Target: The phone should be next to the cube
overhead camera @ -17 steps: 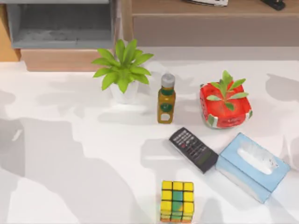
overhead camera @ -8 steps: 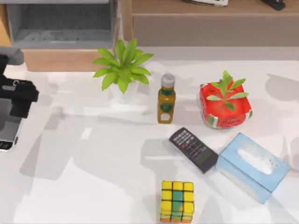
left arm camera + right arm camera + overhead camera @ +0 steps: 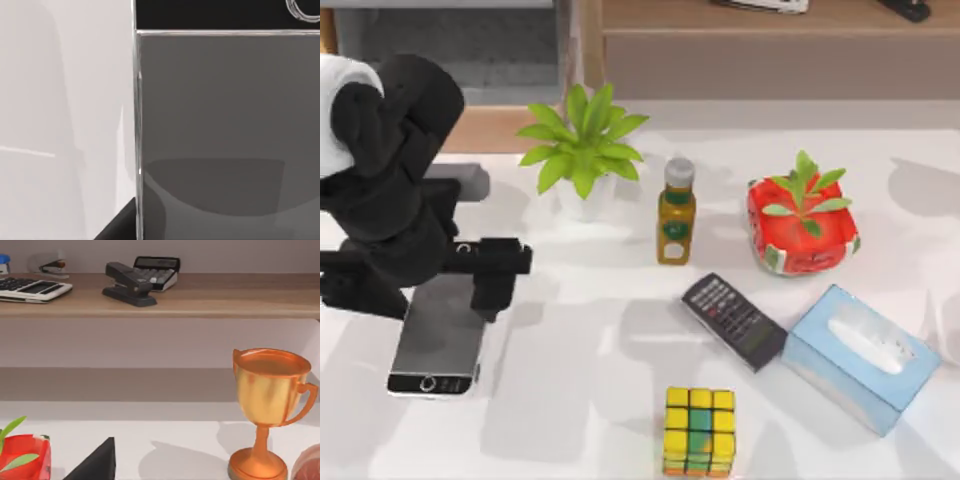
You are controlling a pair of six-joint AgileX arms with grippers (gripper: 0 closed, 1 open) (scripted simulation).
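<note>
Top view looks down at a slant on the table (image 3: pixel 620 340) — wrist views sit close, low.

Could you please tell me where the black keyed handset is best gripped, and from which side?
Come from straight above and close the pincer on the handset across its two long edges, near the middle. It lies flat and diagonal, so turn to match; the tissue box crowds its screen end.

Bright even light, soft grey shadows
</note>
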